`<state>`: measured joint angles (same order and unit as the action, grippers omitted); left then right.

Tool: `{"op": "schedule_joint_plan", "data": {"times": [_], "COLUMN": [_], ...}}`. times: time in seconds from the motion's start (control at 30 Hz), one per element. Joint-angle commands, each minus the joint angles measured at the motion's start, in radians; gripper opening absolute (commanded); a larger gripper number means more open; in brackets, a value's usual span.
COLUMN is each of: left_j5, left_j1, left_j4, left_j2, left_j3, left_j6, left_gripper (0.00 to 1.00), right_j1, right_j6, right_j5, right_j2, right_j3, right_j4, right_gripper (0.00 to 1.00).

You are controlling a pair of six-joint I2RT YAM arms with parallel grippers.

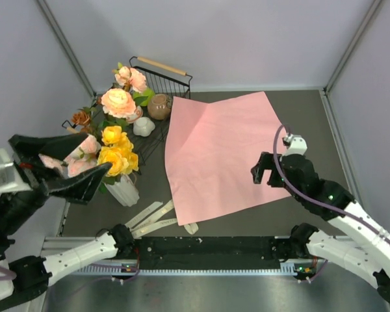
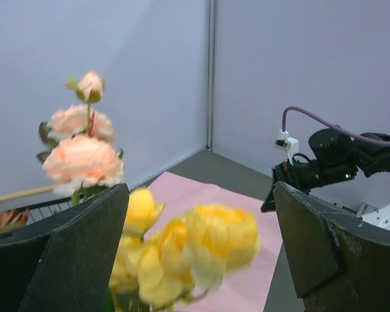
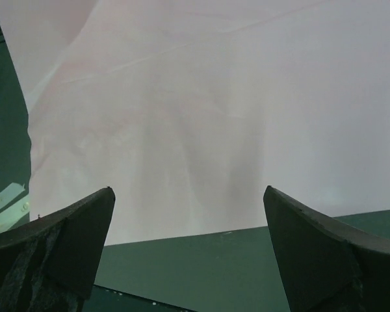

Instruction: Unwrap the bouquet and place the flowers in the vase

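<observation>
The pink wrapping paper (image 1: 221, 156) lies spread flat on the table, with no flowers in it. The white ribbed vase (image 1: 123, 190) stands at the near left, and yellow roses (image 1: 117, 153) rise from it. Pink roses (image 1: 78, 156) sit just left of them. Peach roses (image 1: 119, 102) stand further back. My left gripper (image 1: 96, 153) is open around the flower heads. In the left wrist view the yellow roses (image 2: 195, 250) are blurred between its wide-apart fingers (image 2: 58, 253), which do not touch them. My right gripper (image 1: 266, 175) hangs open over the paper's near right edge (image 3: 188, 117), holding nothing.
A black wire basket (image 1: 162, 78) with a wooden handle stands at the back left. Beside it are a round brown pot (image 1: 159, 107) and a small white pot (image 1: 143, 127). Cream ribbon strips (image 1: 153, 218) lie near the front edge, beside the vase.
</observation>
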<state>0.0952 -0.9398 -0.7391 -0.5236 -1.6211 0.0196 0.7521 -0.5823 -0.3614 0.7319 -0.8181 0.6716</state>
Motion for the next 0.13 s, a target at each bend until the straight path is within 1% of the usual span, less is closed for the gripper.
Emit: {"op": "schedule_joint_plan", "data": {"times": [0.0,0.07,0.1], "left_j5": [-0.083,-0.122,-0.129], "left_j1": [-0.002,-0.001,-0.002], "left_j4": [0.104,0.160,0.181], "left_j2": [-0.219,-0.283,-0.300], "left_j3": [-0.121,-0.160,-0.167], "left_j6": [-0.017,-0.015,-0.017], "left_gripper": [0.99,0.99,0.99], "right_j1": [0.007,0.007,0.009], "right_j6": [-0.024,-0.013,0.022], "right_j5": [-0.135,-0.186,-0.197], "right_j2": [-0.118,-0.146,-0.169], "right_j3": [-0.101,-0.182,-0.219], "right_j4": [0.186,0.216,0.224], "right_gripper": [0.99,0.99,0.99]}}
